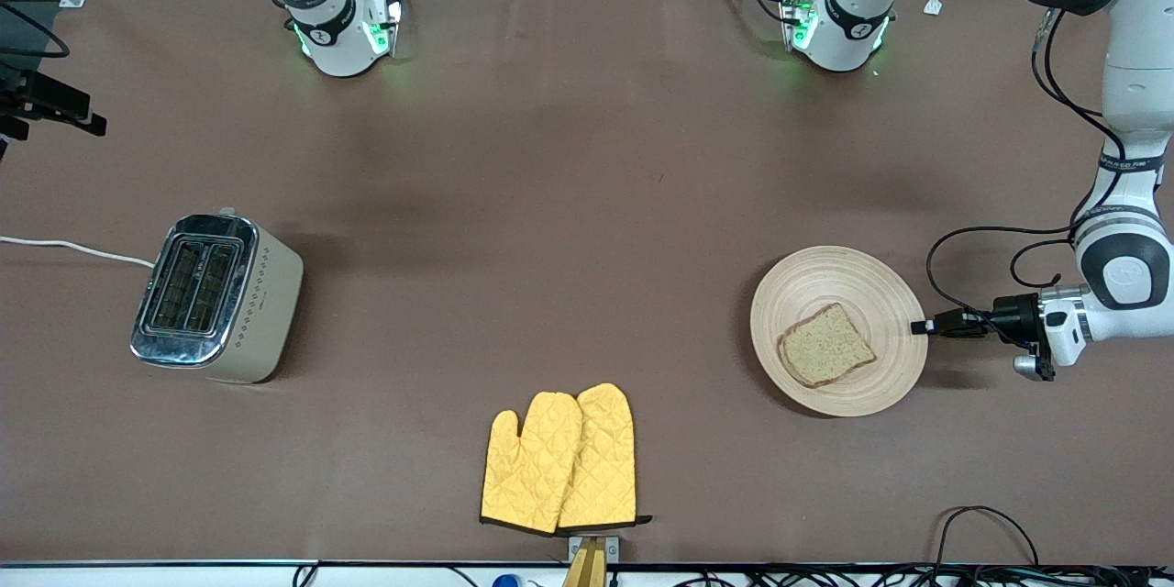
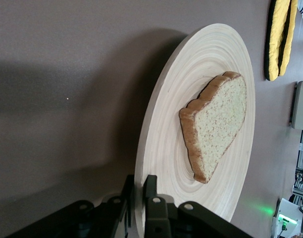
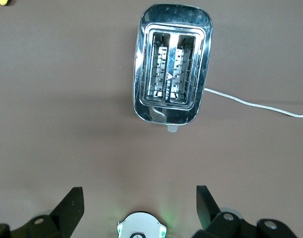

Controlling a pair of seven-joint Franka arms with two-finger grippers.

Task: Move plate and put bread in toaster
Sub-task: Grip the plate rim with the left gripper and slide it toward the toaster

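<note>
The pale wooden plate (image 1: 825, 280) lies toward the left arm's end of the table, with the brown bread (image 1: 827, 345) slice resting on it. My left gripper (image 1: 920, 327) reaches in low from the side and is shut on the plate's rim. In the left wrist view its black fingers (image 2: 150, 184) pinch the edge of the plate (image 2: 191, 99), one above and one below, with the bread (image 2: 216, 124) just past them. The cream and chrome toaster (image 1: 215, 298) stands toward the right arm's end. My right gripper (image 3: 139, 198) hangs open high above the table, looking down on the toaster (image 3: 172, 64), whose two slots hold nothing.
A pair of yellow oven mitts (image 1: 561, 459) lies near the front camera's edge, midway along the table. The toaster's white cord (image 1: 64, 246) runs off the table's end. Both arm bases (image 1: 339, 32) stand along the table's farther edge.
</note>
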